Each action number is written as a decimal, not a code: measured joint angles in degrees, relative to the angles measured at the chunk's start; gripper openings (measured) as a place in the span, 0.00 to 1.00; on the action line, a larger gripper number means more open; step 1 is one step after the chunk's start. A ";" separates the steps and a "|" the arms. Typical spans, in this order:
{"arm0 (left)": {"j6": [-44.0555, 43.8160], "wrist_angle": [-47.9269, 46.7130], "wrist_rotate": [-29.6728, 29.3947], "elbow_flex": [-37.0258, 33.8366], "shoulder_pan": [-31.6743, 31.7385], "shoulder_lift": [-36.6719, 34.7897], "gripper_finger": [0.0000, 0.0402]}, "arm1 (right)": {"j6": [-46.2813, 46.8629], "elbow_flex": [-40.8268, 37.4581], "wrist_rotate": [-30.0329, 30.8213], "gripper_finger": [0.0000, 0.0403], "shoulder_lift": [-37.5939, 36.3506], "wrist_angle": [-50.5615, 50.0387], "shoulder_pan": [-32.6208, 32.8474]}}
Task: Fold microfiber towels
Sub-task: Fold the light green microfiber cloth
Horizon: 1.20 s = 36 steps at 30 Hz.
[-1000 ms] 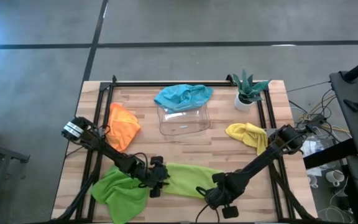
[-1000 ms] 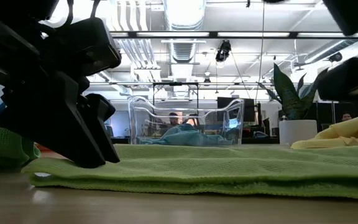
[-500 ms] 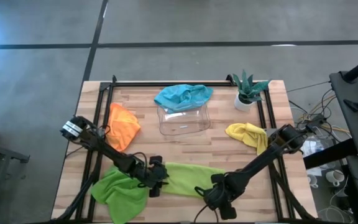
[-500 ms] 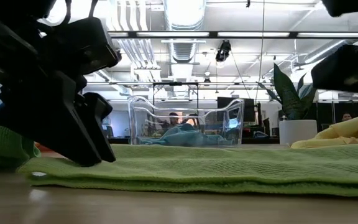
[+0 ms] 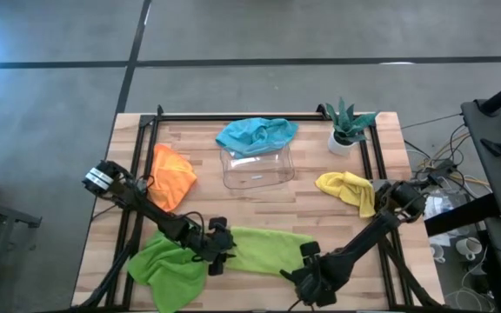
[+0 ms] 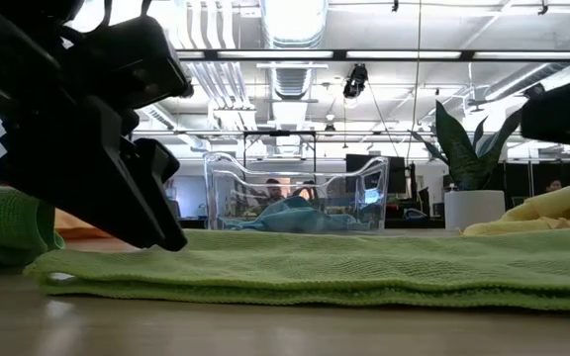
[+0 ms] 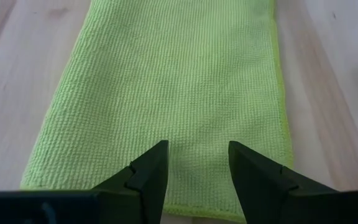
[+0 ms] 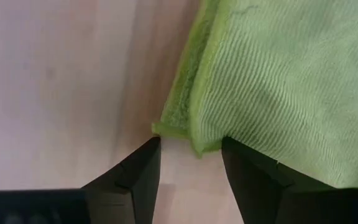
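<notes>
While the left gripper (image 5: 218, 249) hovers spread at the flat lime towel's (image 5: 268, 249) 9 o'clock end, the right gripper (image 8: 188, 163), also spread, aligns with its corner, probably to pinch it for folding.

Your left arm reaches in from the table's left edge and runs low and diagonally toward the near middle, ending with the left gripper (image 5: 219, 249) close to the surface. Its two dark fingers (image 7: 146, 176) stand apart with a clear gap between them, tips pointing right along the table, so the jaws are open and hold nothing. Your right arm comes from the right edge, slopes down across the near right side, and puts the right gripper (image 5: 305, 280) at the near edge, right of the left one and apart from it. Its fingers (image 8: 132, 174) are also spread, tips angled down close to the table, nothing between the jaws.
</notes>
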 joint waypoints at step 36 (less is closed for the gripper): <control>-1.49 -2.88 -3.13 -1.07 0.12 -3.85 0.38 | -9.94 -2.63 4.79 0.42 -2.97 -3.30 -1.53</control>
